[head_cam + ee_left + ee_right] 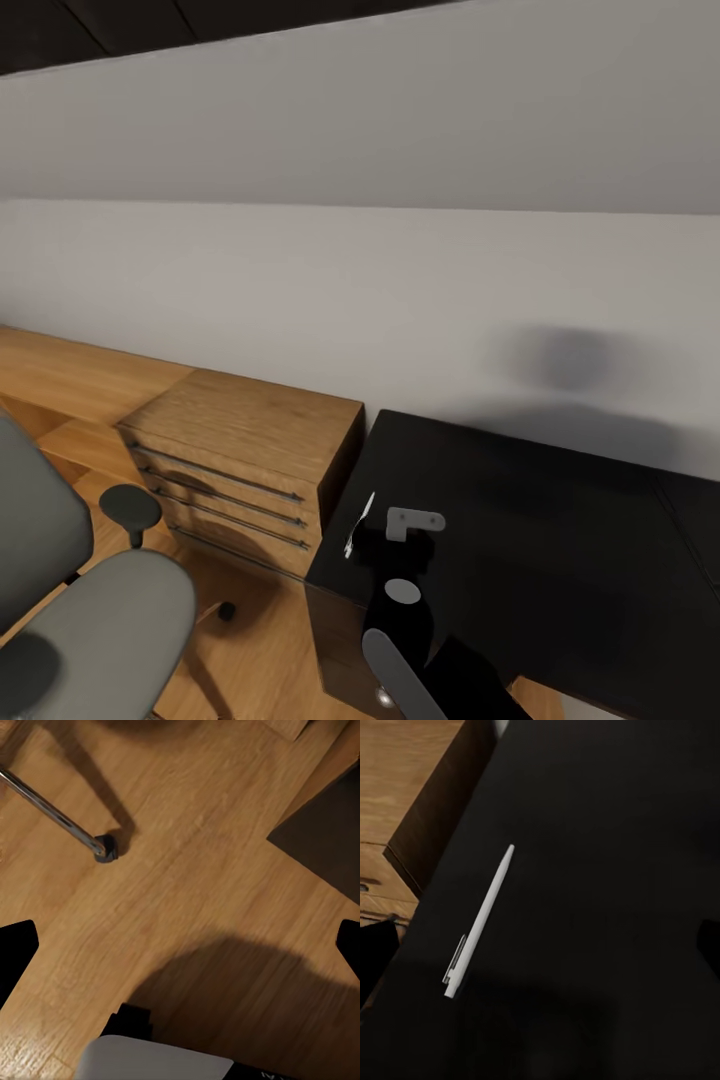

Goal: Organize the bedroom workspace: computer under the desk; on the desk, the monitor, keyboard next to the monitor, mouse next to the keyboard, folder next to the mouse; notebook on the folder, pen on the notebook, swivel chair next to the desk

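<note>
Pen point(358, 524): a slim whitish stick lying flat on the black desk point(540, 520), near the desk's left edge in the lower middle of the head view. Its long axis runs on a steep diagonal there, one end toward the upper right, the other toward the lower left.
Pen, right wrist view point(480, 922): the tapered tip sits up and left of frame centre; the clip end lies toward the lower left. It rests close to the desk's edge, touching nothing else.
Right gripper point(547, 945): hangs above the desk top, its two dark fingertips at the opposite side edges of the frame, spread wide, with nothing between them; the pen lies nearer the frame-left fingertip point(376, 952).
Left gripper point(184, 949): fingers likewise wide apart and empty, looking down on the wooden floor point(195, 862).
Swivel chair point(70, 600): grey seat and back in the head view's lower left corner, with a round black armrest pad. One chrome leg with its castor point(106, 849) shows at the left wrist view's upper left.
Dresser point(240, 450): light wood with long bar handles, standing just left of the desk against the pale wall point(380, 290).
</note>
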